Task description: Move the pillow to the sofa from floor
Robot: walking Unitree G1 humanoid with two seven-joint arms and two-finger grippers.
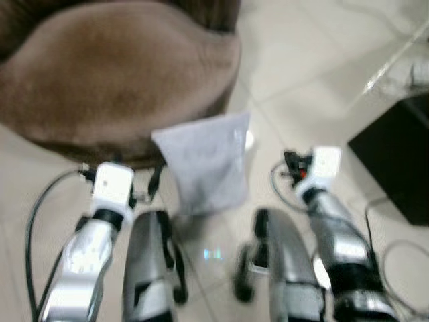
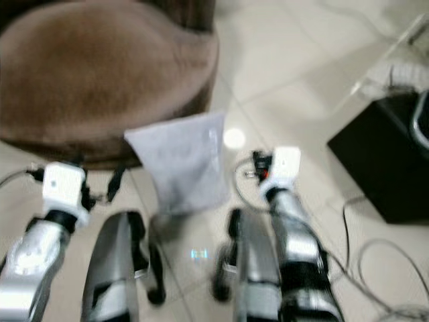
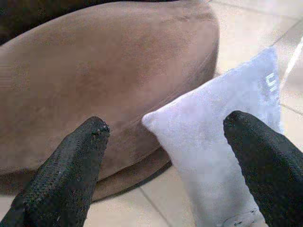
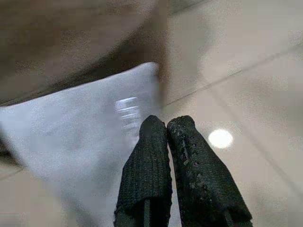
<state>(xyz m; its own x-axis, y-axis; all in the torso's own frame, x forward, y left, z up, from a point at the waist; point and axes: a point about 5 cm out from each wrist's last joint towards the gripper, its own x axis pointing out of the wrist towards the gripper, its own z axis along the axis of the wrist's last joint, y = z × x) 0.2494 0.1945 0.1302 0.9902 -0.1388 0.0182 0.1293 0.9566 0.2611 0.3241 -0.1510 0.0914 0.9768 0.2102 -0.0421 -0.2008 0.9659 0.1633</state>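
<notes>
A pale grey pillow (image 1: 204, 164) stands on the tiled floor and leans against the front of the brown rounded sofa (image 1: 114, 74). My left gripper (image 3: 165, 124) is open wide just left of the pillow, and the pillow's upper corner (image 3: 156, 120) lies between its fingers without touching them. My right gripper (image 4: 166, 122) is shut with nothing in it; its tips are close to the pillow's right edge (image 4: 142, 94). Whether they touch the pillow I cannot tell. Both arms reach forward low, one on each side of the pillow.
A black box (image 1: 395, 154) stands on the floor at the right, with cables (image 1: 395, 255) trailing beside it. A glass edge (image 1: 395, 57) runs across the far right. My two silver legs (image 1: 151, 268) are below the pillow. Glossy tiles (image 1: 301, 67) stretch right of the sofa.
</notes>
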